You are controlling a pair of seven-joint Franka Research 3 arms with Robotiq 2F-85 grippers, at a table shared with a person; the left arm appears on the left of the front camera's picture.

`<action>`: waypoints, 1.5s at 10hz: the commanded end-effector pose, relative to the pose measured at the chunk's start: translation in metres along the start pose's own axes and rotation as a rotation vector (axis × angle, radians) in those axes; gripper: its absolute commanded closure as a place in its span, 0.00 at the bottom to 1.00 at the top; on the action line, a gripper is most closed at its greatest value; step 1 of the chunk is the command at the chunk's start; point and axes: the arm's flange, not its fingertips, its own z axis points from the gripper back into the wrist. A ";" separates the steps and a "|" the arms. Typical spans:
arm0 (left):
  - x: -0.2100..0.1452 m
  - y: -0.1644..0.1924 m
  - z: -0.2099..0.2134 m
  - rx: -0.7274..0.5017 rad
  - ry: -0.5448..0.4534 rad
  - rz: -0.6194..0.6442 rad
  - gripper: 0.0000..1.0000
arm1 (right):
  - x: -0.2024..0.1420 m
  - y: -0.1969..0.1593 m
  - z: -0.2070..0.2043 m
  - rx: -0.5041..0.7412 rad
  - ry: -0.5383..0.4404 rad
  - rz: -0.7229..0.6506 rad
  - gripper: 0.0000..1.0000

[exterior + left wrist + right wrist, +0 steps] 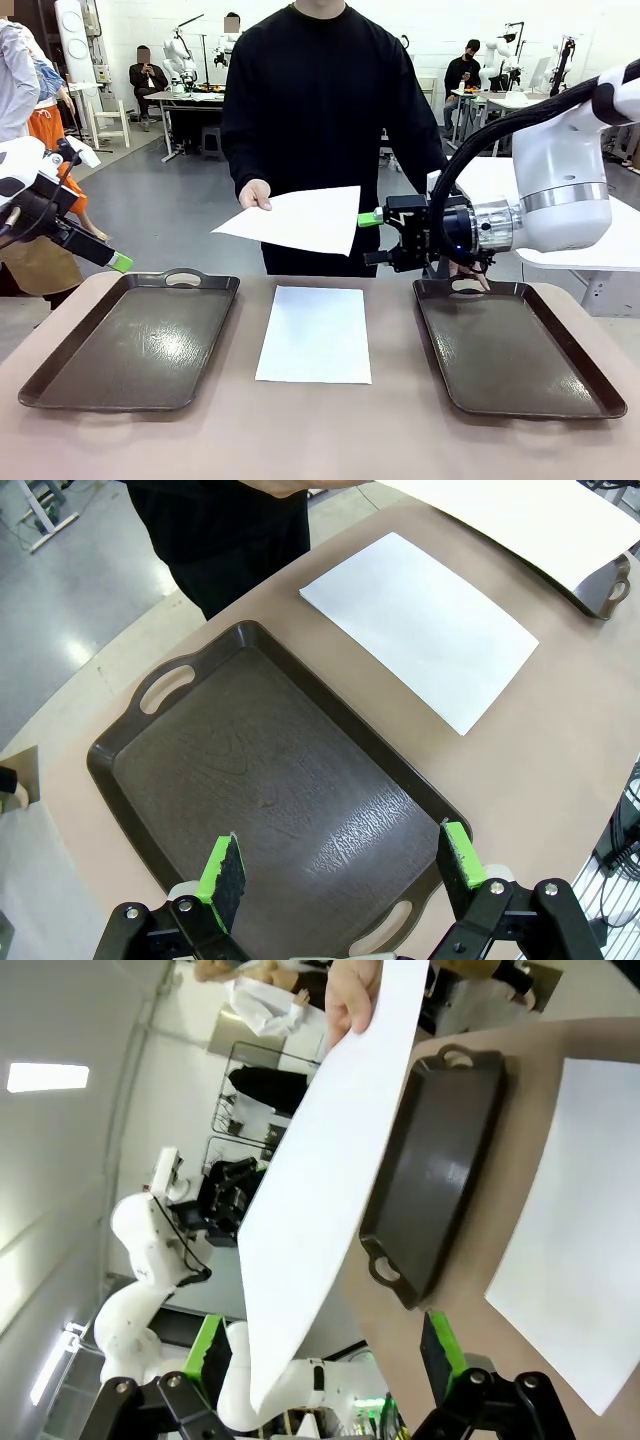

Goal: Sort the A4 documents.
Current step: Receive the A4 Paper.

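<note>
While a person's hand (pixel 255 193) holds one A4 document (pixel 300 220) at centre frame, right hand (pixel 371 238) wide open at its edge, perhaps straddling it, gripping nothing, second document (pixel 315 333) flat on worktop (pixel 320 430) between left tray (pixel 130 345) and right tray (pixel 510 350), left hand (pixel 340 860) open, empty, over left tray.

The left pincer (pixel 118 262) shows one green tip, its other finger hidden behind it. The person's other hand is at the far handle of the right tray (pixel 520 350). In the left wrist view, the held sheet (pixel 520 510) runs off the top edge.
</note>
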 end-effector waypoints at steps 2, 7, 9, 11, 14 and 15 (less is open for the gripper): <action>-0.001 0.002 -0.001 -0.010 -0.008 0.006 0.00 | 0.020 -0.001 -0.017 0.068 -0.068 -0.107 0.00; -0.001 0.002 -0.001 -0.010 -0.008 0.006 0.00 | 0.028 -0.013 -0.030 0.015 -0.115 -0.185 0.00; -0.001 0.002 -0.001 -0.010 -0.008 0.006 0.00 | 0.034 -0.017 -0.028 0.020 -0.127 -0.211 0.00; -0.001 0.002 -0.001 -0.010 -0.008 0.006 0.00 | 0.039 -0.020 -0.024 0.030 -0.167 -0.219 0.18; -0.001 0.002 -0.001 -0.010 -0.008 0.006 0.00 | 0.043 -0.023 -0.022 0.028 -0.179 -0.222 0.40; -0.001 0.002 -0.001 -0.010 -0.008 0.006 0.00 | 0.043 -0.024 -0.024 0.028 -0.171 -0.226 0.55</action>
